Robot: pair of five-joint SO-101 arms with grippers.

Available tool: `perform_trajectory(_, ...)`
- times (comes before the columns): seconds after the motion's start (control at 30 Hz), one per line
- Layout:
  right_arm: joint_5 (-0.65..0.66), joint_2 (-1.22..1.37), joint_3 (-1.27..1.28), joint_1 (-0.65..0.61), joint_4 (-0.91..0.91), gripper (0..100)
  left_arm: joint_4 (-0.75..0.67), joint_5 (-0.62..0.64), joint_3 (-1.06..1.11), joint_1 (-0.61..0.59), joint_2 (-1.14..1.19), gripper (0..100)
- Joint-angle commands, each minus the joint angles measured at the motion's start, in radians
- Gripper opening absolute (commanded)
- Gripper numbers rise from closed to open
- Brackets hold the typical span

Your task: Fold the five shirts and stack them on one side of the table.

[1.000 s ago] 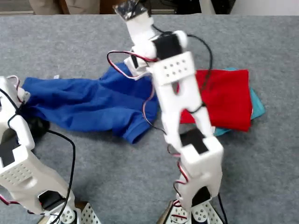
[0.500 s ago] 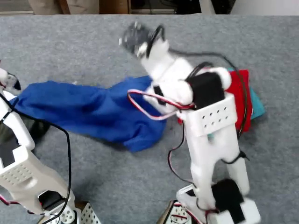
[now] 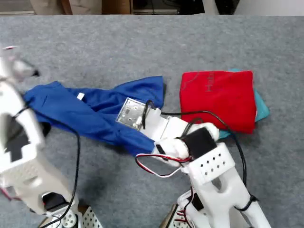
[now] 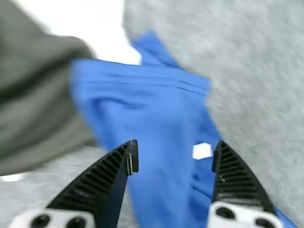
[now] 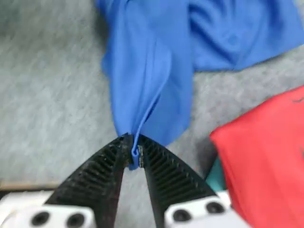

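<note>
Grey table point(image 3: 95, 42): felt runs broad along the far edge and near front. Blue shirt point(image 3: 90, 114): crumpled, stretched across left and centre, white label up. Left gripper point(image 4: 175, 152): above the blue shirt's left end, fingers wide apart. Right gripper point(image 5: 134, 142): low, fingers pinching a blue shirt fold. Red shirt point(image 3: 216, 97): folded, atop teal shirt point(image 3: 261, 107), right side.

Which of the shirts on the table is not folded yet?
The blue shirt: it lies spread out, one edge pinched in the right pincer, while the red shirt sits folded on the teal shirt.
</note>
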Motion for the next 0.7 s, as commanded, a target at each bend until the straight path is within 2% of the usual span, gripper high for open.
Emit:
perform_trajectory(0.0, 0.005, -0.015, 0.082, -0.018, -0.204, 0.5, -0.052, 0.081, -0.106, 0.107, 0.091, 25)
perform_trajectory(0.17, -0.071, -0.01, 0.321, -0.033, -0.569, 0.5, -0.058, 0.146, -0.31, 0.133, 0.286, 25)
perform_trajectory(0.3, -0.13, -0.012, 0.46, -0.064, -0.763, 0.5, -0.058, 0.164, -0.479, 0.129, 0.444, 25)
perform_trajectory(0.53, -0.135, -0.008, 0.479, -0.067, -0.793, 0.5, -0.064, 0.193, -0.674, 0.103, 0.65, 23)
perform_trajectory(0.67, -0.135, -0.005, 0.481, -0.067, -0.795, 0.5, -0.129, 0.232, -0.704, 0.066, 0.731, 22)
